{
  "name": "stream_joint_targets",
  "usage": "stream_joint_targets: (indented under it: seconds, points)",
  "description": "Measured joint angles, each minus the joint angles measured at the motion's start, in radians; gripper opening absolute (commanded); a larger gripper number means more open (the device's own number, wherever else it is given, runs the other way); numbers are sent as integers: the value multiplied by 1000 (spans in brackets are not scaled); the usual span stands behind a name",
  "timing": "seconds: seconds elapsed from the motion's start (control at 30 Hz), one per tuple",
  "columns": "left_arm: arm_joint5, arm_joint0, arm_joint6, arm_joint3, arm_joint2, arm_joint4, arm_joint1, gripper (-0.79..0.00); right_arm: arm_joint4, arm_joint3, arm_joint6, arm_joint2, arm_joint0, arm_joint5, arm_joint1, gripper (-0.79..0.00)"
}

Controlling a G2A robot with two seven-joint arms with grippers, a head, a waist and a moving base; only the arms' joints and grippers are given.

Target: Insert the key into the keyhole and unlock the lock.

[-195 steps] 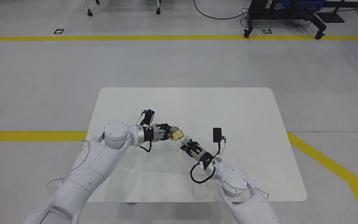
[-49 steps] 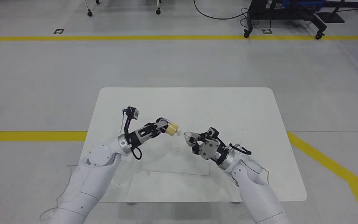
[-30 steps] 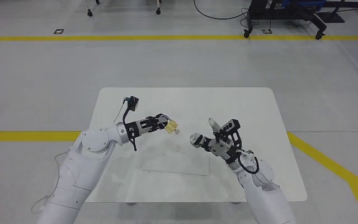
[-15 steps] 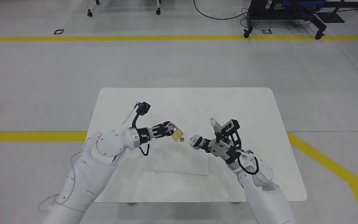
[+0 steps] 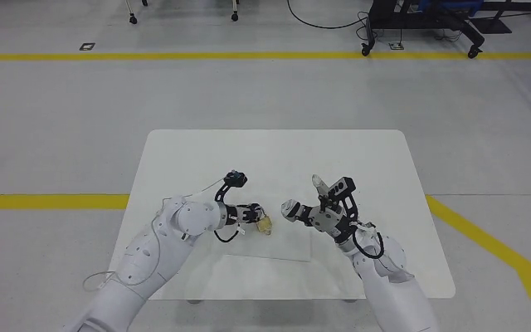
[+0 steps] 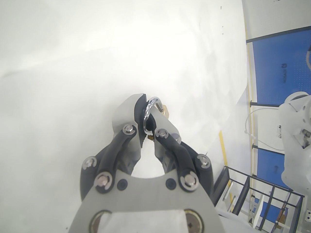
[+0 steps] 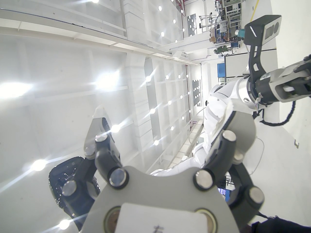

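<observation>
Lock [image 5: 264, 223] gripped by its loop in left pincer [image 6: 148, 107], over desk [image 5: 365, 158] middle, right pincer [image 5: 301, 194] spread wide, near on its right

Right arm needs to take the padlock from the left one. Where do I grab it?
Grip the padlock by its brass body, approaching from the open right gripper's side. The left gripper is shut on the shackle, so probably only the body is free beyond its jaws.

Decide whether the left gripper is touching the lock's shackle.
Touching. The left wrist view shows the left gripper shut on the lock by its silver shackle, which is clamped from both sides with no gap.
</observation>
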Motion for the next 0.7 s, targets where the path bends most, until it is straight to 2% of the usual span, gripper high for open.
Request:
stream_joint_targets:
  seconds: [0.17, 0.3, 0.43, 0.57, 0.7]
  points:
    - [-49, -6, -29, 4, -107, -113, 23, 0, 0, 0, 0, 0, 0, 0, 0, 0]
    - [-85, 46, -6, -70, -251, -166, 66, 0, 0, 0, 0, 0, 0, 0, 0, 0]
    - [-70, 187, 144, -267, -438, -94, 117, 0, 0, 0, 0, 0, 0, 0, 0, 0]
    - [-16, 354, 282, -465, -559, -38, 139, 0, -17, -1, -16, 3, 1, -16, 1, 0]
    - [47, 455, 370, -557, -625, 25, 149, 0, -227, -22, -25, 23, 4, -164, 12, 0]
